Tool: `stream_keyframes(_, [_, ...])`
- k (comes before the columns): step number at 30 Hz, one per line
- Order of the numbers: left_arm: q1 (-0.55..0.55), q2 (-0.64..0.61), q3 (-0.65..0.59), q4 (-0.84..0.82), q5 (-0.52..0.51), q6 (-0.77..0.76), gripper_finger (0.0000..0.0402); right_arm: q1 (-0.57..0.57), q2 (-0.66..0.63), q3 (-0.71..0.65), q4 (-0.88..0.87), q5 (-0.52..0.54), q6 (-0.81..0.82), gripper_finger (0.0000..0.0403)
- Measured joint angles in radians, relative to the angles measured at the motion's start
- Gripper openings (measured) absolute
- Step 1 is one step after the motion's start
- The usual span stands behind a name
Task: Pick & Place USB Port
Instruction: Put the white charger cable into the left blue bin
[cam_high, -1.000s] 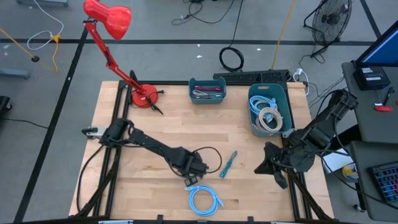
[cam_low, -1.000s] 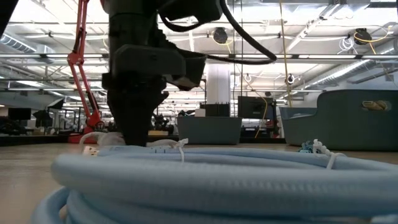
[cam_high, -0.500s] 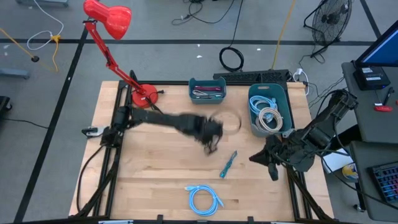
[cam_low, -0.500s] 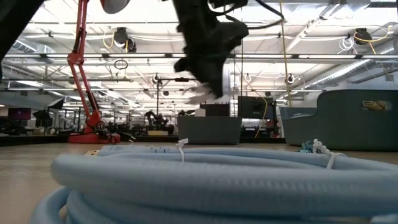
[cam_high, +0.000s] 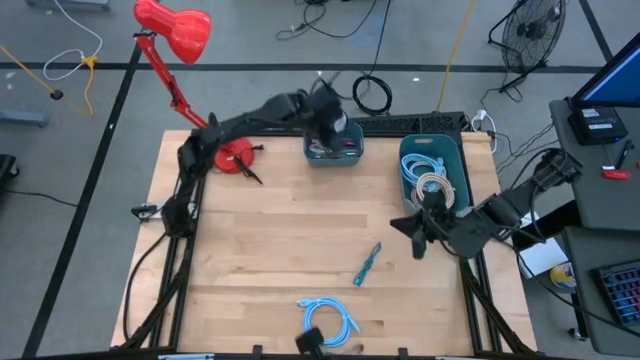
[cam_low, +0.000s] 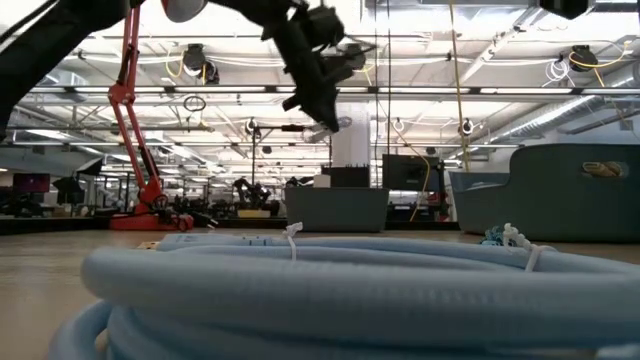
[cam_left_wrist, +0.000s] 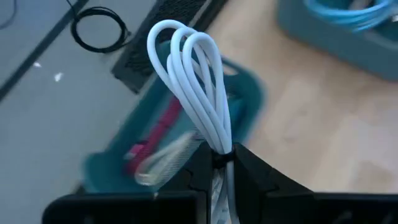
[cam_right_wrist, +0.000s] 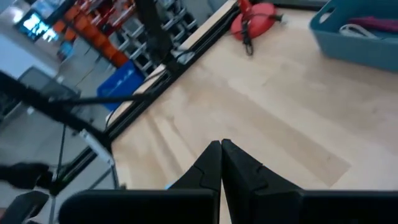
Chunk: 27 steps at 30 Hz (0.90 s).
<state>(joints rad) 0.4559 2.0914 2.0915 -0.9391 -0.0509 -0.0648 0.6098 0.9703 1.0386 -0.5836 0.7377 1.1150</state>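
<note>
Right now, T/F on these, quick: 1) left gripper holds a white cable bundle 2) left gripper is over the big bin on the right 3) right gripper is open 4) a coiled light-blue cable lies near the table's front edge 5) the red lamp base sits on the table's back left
1) True: the left gripper is shut on the white cable bundle.
2) False: it hangs over the small teal bin at the back middle, not the large teal bin.
3) False: the right gripper is shut and holds nothing.
4) True: the light-blue cable coil lies there.
5) True: the red lamp base stands there.
</note>
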Motion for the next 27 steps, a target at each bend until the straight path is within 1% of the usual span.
stream_keyframes(5, [0.087, 0.000, -0.045, -0.002, 0.062, 0.192, 0.0034, -0.048, 0.005, 0.000, 0.021, 0.049, -0.007, 0.0000])
stream_keyframes(7, [0.098, 0.000, -0.070, 0.002, 0.097, 0.285, 0.0034, -0.062, 0.006, 0.000, 0.041, 0.052, -0.009, 0.0000])
stream_keyframes(10, [0.103, 0.000, -0.101, 0.007, 0.123, 0.413, 0.0034, -0.086, 0.014, 0.000, 0.045, 0.051, -0.012, 0.0000])
stream_keyframes(13, [0.103, 0.000, -0.139, 0.026, 0.147, 0.496, 0.0034, -0.106, 0.023, 0.000, 0.045, 0.049, -0.012, 0.0000])
stream_keyframes(17, [0.100, 0.000, -0.204, 0.072, 0.191, 0.512, 0.0034, -0.132, 0.033, 0.000, 0.050, 0.045, -0.013, 0.0000])
stream_keyframes(21, [0.092, 0.001, -0.278, 0.132, 0.198, 0.504, 0.0034, -0.152, 0.037, 0.000, 0.064, 0.042, -0.030, 0.0000])
stream_keyframes(27, [0.085, 0.002, -0.325, 0.201, 0.199, 0.505, 0.0034, -0.178, 0.037, 0.000, 0.065, -0.007, -0.035, 0.0000])
